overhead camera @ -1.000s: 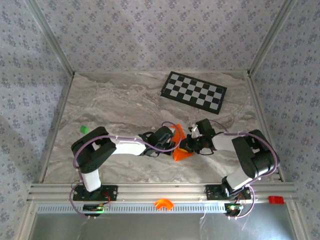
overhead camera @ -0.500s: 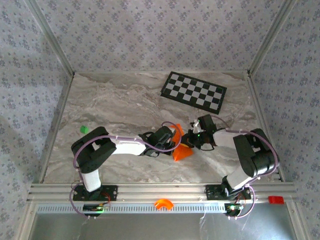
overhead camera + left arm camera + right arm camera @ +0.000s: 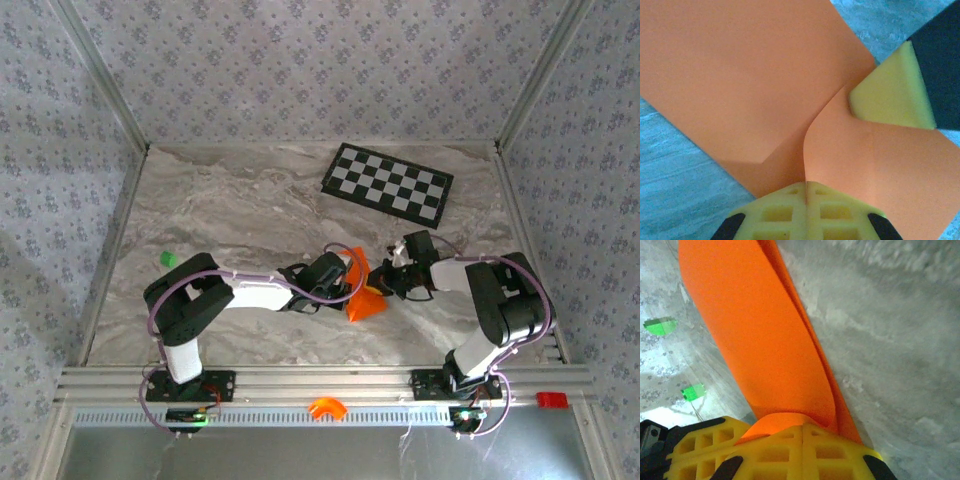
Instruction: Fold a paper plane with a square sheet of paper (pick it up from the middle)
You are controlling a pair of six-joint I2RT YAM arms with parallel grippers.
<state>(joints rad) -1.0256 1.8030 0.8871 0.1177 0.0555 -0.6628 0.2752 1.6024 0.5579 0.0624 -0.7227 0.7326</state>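
The square sheet of paper [image 3: 366, 303], bright orange and creased into overlapping flaps, is held between both grippers at the table's middle front. My left gripper [image 3: 347, 283] comes at it from the left. In the left wrist view its yellow fingers [image 3: 785, 212] are shut on an edge of the paper [image 3: 740, 85], and the right gripper's yellow fingertip [image 3: 887, 100] touches the sheet at the upper right. My right gripper [image 3: 383, 284] holds the paper's right side. In the right wrist view that gripper [image 3: 802, 429] is shut on a curled fold of the paper [image 3: 760, 340].
A black-and-white checkerboard [image 3: 388, 182] lies at the back right. A tiny green piece [image 3: 168, 258] sits at the left. A small orange arch-shaped part [image 3: 326, 407] rests on the front rail. Metal posts and patterned walls close in the marble table [image 3: 230, 200].
The right arm's wrist has swung back and to the right, its gripper staying on the paper. The paper's near flap has shifted slightly. The left arm has held still.
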